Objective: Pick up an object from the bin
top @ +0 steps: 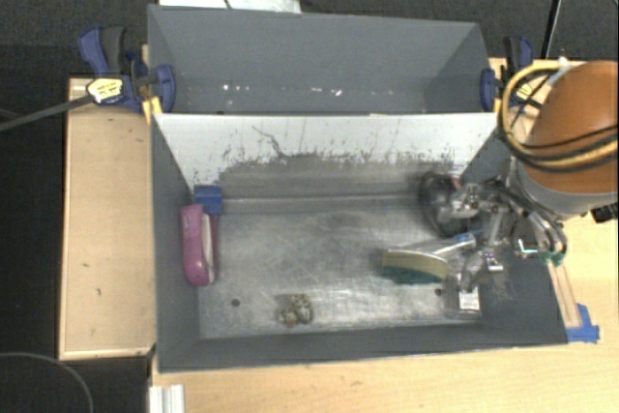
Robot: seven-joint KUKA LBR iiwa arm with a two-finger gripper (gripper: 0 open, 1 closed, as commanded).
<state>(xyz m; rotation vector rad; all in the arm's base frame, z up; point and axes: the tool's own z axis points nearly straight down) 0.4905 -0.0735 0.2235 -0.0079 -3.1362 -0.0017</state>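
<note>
Toward the right side of the bin [319,237], my claw [466,283] sits low, just at the right end of a flat beige-and-teal object [414,264], presumably placed to take it across its narrow end. I cannot tell whether the claw is wide, narrow or touching the object. The arm reaches in from the right, wrist angled down, with its orange cover [573,126] above the rim. A dark lump [437,193] lies near behind. A pink oblong [197,247], blue block [207,198] and grey crumple [295,309] lie well apart, loose on the floor.
</note>
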